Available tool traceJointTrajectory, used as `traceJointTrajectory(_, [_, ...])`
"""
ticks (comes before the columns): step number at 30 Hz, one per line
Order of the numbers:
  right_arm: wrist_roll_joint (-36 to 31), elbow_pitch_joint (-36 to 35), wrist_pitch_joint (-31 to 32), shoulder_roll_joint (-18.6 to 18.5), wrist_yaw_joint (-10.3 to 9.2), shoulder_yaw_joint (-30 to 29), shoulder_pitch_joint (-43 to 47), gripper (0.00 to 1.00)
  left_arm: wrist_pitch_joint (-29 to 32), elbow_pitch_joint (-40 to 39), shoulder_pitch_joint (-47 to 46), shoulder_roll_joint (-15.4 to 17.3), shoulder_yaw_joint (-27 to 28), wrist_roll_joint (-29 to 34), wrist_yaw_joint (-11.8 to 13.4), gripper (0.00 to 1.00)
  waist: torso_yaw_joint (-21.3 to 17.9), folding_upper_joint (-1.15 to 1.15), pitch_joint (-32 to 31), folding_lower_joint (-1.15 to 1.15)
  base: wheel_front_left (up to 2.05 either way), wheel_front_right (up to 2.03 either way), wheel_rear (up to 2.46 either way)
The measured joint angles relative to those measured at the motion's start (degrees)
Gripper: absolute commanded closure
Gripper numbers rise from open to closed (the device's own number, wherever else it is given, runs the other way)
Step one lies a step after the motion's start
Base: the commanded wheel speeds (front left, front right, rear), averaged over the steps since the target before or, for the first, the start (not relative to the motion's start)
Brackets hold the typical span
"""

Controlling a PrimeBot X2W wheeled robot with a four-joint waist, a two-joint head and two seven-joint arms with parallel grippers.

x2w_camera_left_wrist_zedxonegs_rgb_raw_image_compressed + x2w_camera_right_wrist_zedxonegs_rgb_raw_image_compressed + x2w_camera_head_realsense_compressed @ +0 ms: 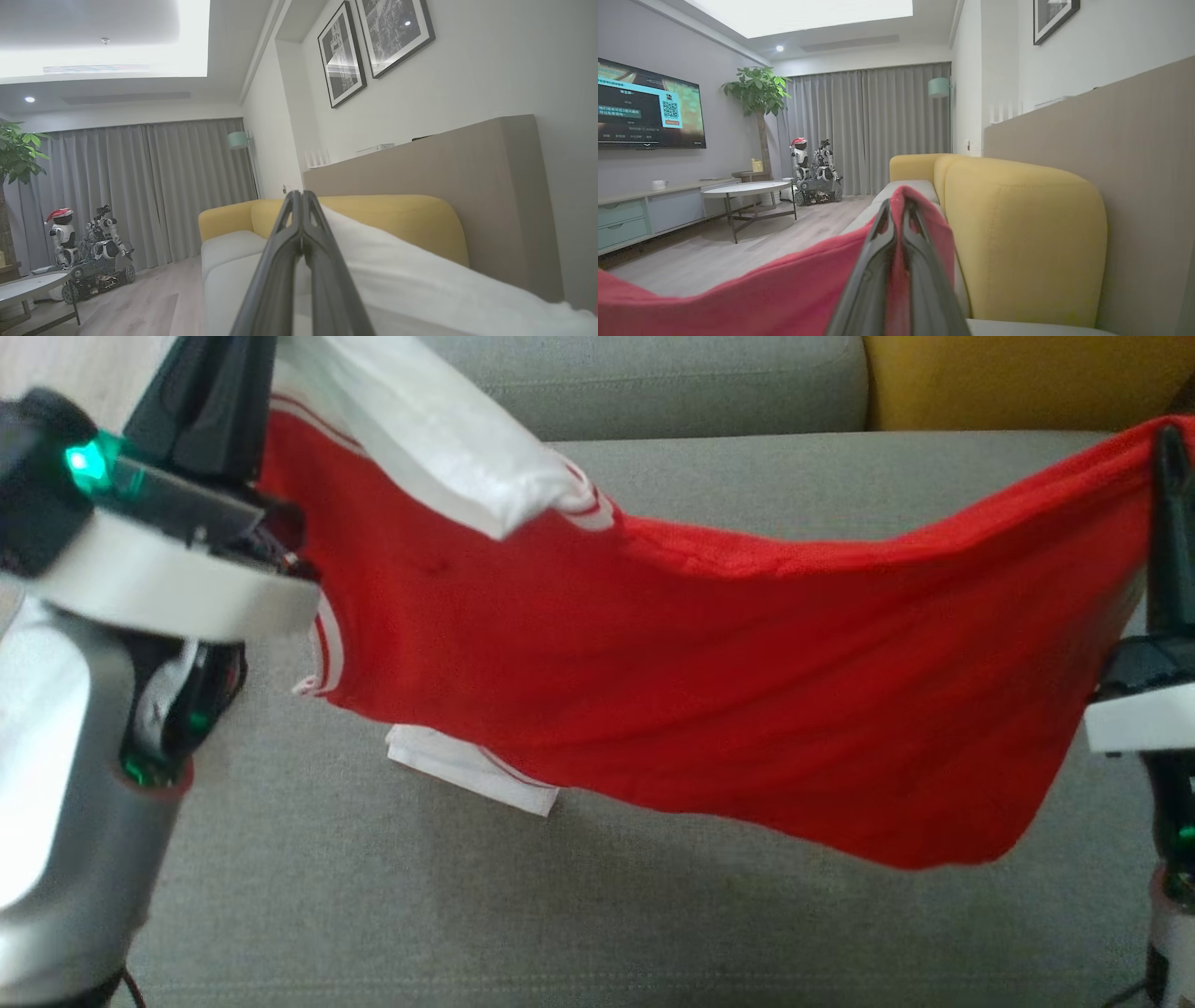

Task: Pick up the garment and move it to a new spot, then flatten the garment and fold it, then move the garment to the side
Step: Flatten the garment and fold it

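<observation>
Above the sofa (pixel 653 915), left fingers (pixel 275 266) and right fingers (pixel 873 270) pinch the red garment (pixel 728 681).

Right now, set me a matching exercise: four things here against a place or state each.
1 left tool
2 right tool
3 grey fabric sofa seat
4 yellow sofa cushion

A under the hanging red and white fabric garment
B shut on its red end
C behind the seat, at the right
D shut on its white end

Pairs: 1-D, 2-B, 3-A, 4-C
</observation>
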Motion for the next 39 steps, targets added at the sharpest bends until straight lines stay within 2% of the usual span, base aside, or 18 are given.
traceJointTrajectory(5, [1.08, 4.86, -0.01, -0.04, 0.0, 0.37, -4.94, 1.0, -0.08, 6.64, -6.56, -0.71, -0.77, -0.4, -2.14, 1.0, 0.15, 0.0, 1.91, 0.0, 0.0, 0.0, 0.0])
traceJointTrajectory(10, [2.94, 13.32, -1.64, -0.08, 0.0, 2.26, -17.62, 1.0, -2.42, 16.89, -16.62, -3.54, -1.53, -0.45, -4.48, 1.0, 0.1, 0.0, 5.28, 0.0, 0.0, 0.0, 0.0])
traceJointTrajectory(18, [5.03, 34.53, -11.44, 0.71, 0.0, 7.6, -43.3, 1.0, -9.73, 37.97, -36.79, -6.25, -0.36, 1.46, -5.94, 1.0, -0.56, 0.0, 11.83, 0.0, 0.0, 0.0, 0.0])
traceJointTrajectory(19, [5.03, 34.53, -11.44, 0.71, 0.0, 7.6, -43.3, 1.0, -9.73, 37.97, -36.79, -6.25, -0.36, 1.46, -5.94, 1.0, -0.56, 0.0, 11.83, 0.0, 0.0, 0.0, 0.0])
traceJointTrajectory(21, [6.0, 41.24, -14.95, 1.54, 0.0, 8.99, -48.46, 1.0, -11.0, 42.78, -40.59, -6.48, 0.26, 2.31, -5.95, 1.0, -1.21, 0.0, 12.8, 0.0, 0.0, 0.0, 0.0])
traceJointTrajectory(22, [6.9, 47.96, -18.01, 1.97, 0.0, 9.94, -52.91, 1.0, -11.74, 46.7, -43.76, -6.81, 0.64, 3.05, -5.95, 1.0, -1.76, 0.0, 13.68, 0.0, 0.0, 0.0, 0.0])
traceJointTrajectory(23, [6.9, 47.96, -18.01, 1.97, 0.0, 9.94, -52.91, 1.0, -11.74, 46.7, -43.76, -6.81, 0.64, 3.05, -5.95, 1.0, -1.76, 0.0, 13.68, 0.0, 0.0, 0.0, 0.0])
traceJointTrajectory(27, [7.02, 60.65, -23.69, 2.02, 0.0, 12.01, -60.92, 1.0, -12.17, 52.56, -48.84, -8.33, 2.03, 3.41, -6.92, 1.0, -2.25, 0.0, 16.18, 0.0, 0.0, 0.0, 0.0])
traceJointTrajectory(30, [6.59, 70.82, -24.92, 2.26, 0.0, 13.49, -65.22, 1.0, -12.17, 57.14, -49.75, -10.1, 2.67, 3.05, -7.0, 1.0, -2.14, 0.0, 18.52, 0.0, 0.0, 0.0, 0.0])
traceJointTrajectory(35, [6.03, 84.26, -25.38, 2.85, 0.0, 17.02, -66.85, 1.0, -12.16, 65.53, -46.7, -13.5, 2.83, 1.93, -8.14, 1.0, -1.19, 0.0, 22.4, 0.0, 0.0, 0.0, 0.0])
traceJointTrajectory(39, [5.69, 91.77, -25.4, 2.86, 0.0, 18.35, -66.7, 1.0, -12.16, 71.6, -42.04, -15.23, 2.91, 0.76, -8.75, 1.0, -0.01, 0.0, 24.54, 0.01, 0.0, 0.0, 0.0])
